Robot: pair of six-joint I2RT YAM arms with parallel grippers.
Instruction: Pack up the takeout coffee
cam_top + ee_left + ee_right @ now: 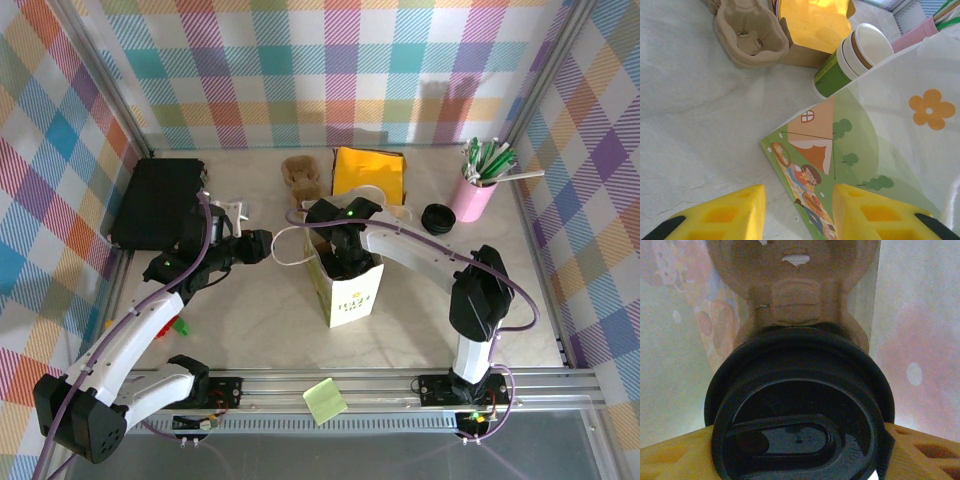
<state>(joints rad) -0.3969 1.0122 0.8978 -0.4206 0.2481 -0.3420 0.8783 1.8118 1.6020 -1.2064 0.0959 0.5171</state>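
Two arms at work: right gripper (797, 440) pinches the coffee (800, 375) from above, upright in the bag (345, 300) (carrier (790, 295) beneath); left gripper (799, 196) spread alongside.

My yellow-padded left gripper (798, 212) hangs parted; my right gripper (345, 262) points steeply down, its clamp possibly engaged.

takeout coffee (800, 390): inside paper bag (920, 340), sides hidden beneath its own top; near rim cut off.
right gripper (347, 264): from above, fingertips hidden in the bag's mouth.
stacked cups (855, 55): partly hidden behind the bag's edge.
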